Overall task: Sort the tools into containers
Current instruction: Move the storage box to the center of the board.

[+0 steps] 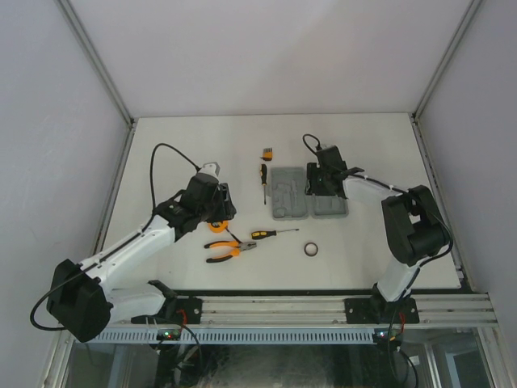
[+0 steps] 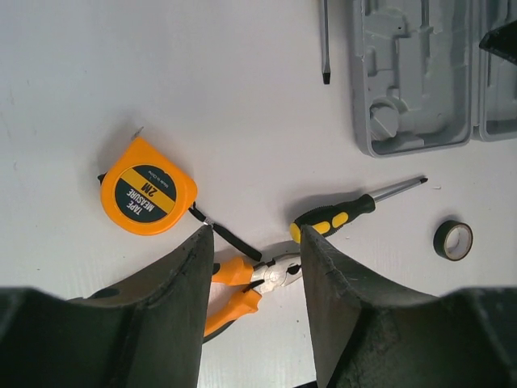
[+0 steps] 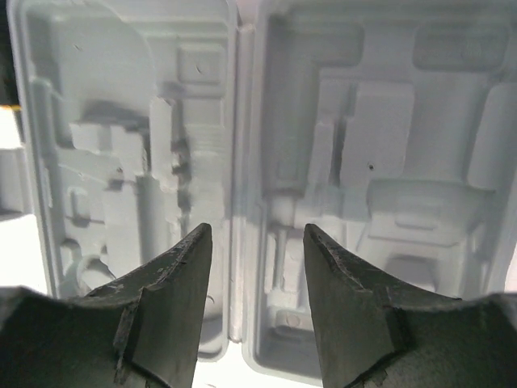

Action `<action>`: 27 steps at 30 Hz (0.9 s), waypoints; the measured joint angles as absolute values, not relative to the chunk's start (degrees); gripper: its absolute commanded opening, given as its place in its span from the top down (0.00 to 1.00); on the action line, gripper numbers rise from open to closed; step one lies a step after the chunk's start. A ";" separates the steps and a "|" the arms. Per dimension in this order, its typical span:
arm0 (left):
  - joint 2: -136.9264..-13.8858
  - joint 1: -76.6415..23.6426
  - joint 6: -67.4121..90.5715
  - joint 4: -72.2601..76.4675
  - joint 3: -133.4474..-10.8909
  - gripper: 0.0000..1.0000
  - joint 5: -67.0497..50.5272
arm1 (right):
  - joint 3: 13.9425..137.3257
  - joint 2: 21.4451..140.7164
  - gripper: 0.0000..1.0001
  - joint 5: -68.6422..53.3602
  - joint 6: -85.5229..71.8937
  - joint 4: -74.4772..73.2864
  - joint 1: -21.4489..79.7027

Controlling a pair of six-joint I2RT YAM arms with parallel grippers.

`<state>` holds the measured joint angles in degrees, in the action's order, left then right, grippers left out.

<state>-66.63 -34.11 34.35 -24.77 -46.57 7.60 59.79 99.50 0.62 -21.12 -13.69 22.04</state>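
Observation:
The grey tool case (image 1: 289,194) lies open at table centre, both halves showing moulded recesses (image 3: 380,145) with nothing in them. My right gripper (image 3: 254,230) hovers open above the case hinge (image 1: 308,194), holding nothing. My left gripper (image 2: 254,234) is open over the loose tools, above the orange-handled pliers (image 2: 242,279). The round orange tape measure (image 2: 148,188) lies to its left and a black-and-orange screwdriver (image 2: 335,218) to its right. The black ring (image 2: 452,240) sits further right. A second screwdriver (image 1: 262,182) and a tiny orange-black block (image 1: 267,153) lie left of the case.
The tape measure's black strap (image 2: 230,238) trails toward the pliers. White walls with metal posts (image 1: 113,89) enclose the table on three sides. An aluminium rail (image 1: 283,311) carrying both arm bases runs along the near edge.

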 measured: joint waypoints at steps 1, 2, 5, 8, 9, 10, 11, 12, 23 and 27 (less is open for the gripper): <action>-66.63 -34.11 34.35 -24.77 -46.54 0.49 7.60 | 60.36 99.74 0.52 0.62 -20.97 -13.67 22.11; -66.63 -34.11 34.37 -24.77 -46.54 0.49 7.60 | 61.30 100.25 0.52 0.67 -20.73 -13.69 22.17; -66.63 -34.11 34.37 -24.77 -46.57 0.49 7.60 | 63.66 102.00 0.54 0.62 -20.25 -13.61 22.39; -66.63 -34.11 34.37 -24.77 -46.57 0.49 7.60 | 65.36 104.01 0.55 0.89 -19.92 -13.69 22.55; -66.63 -34.11 34.37 -24.80 -46.57 0.49 7.60 | 65.78 104.66 0.56 1.04 -19.81 -13.78 22.61; -66.63 -34.11 34.35 -24.77 -46.54 0.49 7.62 | 66.30 105.51 0.57 1.19 -19.73 -14.02 22.61; -66.63 -34.11 34.37 -24.80 -46.54 0.49 7.62 | 66.61 106.13 0.58 1.34 -19.64 -14.15 22.63; -66.63 -34.11 34.37 -24.80 -46.57 0.49 7.62 | 66.94 106.83 0.59 1.56 -19.59 -14.41 22.63; -66.63 -34.00 34.39 -24.80 -46.57 0.50 7.81 | 67.90 107.79 0.71 6.26 -20.12 -17.45 24.34; -66.63 -33.98 34.39 -24.77 -46.57 0.50 7.84 | 67.79 107.44 0.71 7.49 -20.40 -18.24 24.73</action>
<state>-66.63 -33.98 34.39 -24.77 -46.57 7.84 67.79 107.44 7.49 -20.40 -18.24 24.73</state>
